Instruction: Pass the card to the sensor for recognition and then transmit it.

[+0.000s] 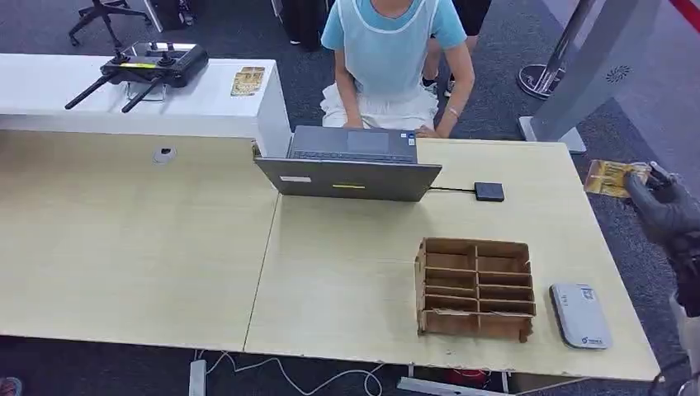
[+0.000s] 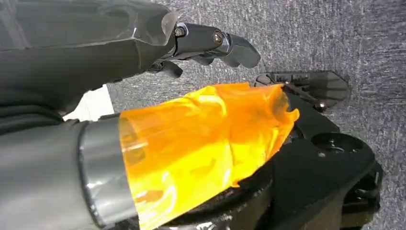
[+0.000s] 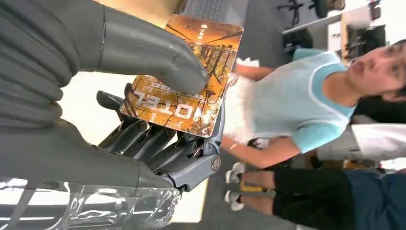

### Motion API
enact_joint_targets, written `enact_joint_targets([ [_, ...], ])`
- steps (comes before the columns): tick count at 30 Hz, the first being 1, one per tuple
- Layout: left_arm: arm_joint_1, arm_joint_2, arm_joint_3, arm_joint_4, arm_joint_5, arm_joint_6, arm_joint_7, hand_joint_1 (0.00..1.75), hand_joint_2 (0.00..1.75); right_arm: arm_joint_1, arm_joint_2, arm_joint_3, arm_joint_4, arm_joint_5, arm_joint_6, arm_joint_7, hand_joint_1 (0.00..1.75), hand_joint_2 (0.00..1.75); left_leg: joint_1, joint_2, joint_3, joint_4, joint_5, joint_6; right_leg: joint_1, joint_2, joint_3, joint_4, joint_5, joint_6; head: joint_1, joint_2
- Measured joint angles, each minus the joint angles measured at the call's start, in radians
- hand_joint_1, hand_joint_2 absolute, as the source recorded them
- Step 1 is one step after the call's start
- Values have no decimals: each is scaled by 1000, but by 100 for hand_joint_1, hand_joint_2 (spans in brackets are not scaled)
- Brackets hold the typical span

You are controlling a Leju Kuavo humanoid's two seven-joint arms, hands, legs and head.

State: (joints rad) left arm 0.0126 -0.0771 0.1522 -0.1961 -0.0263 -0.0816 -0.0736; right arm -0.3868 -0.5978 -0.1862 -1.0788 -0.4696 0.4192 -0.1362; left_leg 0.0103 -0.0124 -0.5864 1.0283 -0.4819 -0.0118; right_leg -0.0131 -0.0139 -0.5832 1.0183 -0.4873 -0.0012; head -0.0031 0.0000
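My right hand [image 1: 664, 208] is raised off the table's right side and pinches an orange-brown hotel card [image 1: 609, 178]. In the right wrist view the thumb presses the card [image 3: 191, 79] onto the dark fingers [image 3: 158, 143] beneath it. A small black square sensor [image 1: 489, 191] lies on the table beside the laptop, wired to it, well to the left of the held card. In the left wrist view my left hand [image 2: 206, 45] hangs over grey carpet with its fingers curled in on nothing.
A grey laptop [image 1: 351, 163] stands at the table's far edge with a person [image 1: 388, 58] seated behind it. A brown compartmented cardboard box [image 1: 473, 289] and a white device [image 1: 579, 315] lie near the front right. A black controller [image 1: 148, 66] rests on the white counter.
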Motion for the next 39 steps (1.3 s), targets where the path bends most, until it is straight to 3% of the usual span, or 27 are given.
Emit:
enact_joint_targets([
  [6, 0, 0, 9, 0, 0, 3, 1, 0, 0, 134, -23, -56, -37, 19, -1, 12, 175, 175, 0, 1, 1, 0, 0, 0, 0, 1, 0, 0, 0, 0, 0, 0],
  [14, 0, 0, 9, 0, -3, 5, 7, 0, 0, 221, -26, -84, -47, 63, -22, 16, 175, 175, 0, 1, 1, 0, 0, 0, 0, 1, 0, 0, 0, 0, 0, 0],
  [25, 0, 0, 16, 0, 0, 5, 12, 0, 0, 269, -26, -93, -31, 167, -74, 32, 175, 175, 0, 1, 1, 0, 0, 0, 0, 1, 0, 0, 0, 0, 0, 0],
  [39, 0, 0, 17, 0, -11, 4, 18, 0, 0, 272, -16, -87, 37, 249, -92, 31, 175, 175, 0, 1, 1, 0, 0, 0, 0, 2, 0, 0, 0, 0, 0, 0],
])
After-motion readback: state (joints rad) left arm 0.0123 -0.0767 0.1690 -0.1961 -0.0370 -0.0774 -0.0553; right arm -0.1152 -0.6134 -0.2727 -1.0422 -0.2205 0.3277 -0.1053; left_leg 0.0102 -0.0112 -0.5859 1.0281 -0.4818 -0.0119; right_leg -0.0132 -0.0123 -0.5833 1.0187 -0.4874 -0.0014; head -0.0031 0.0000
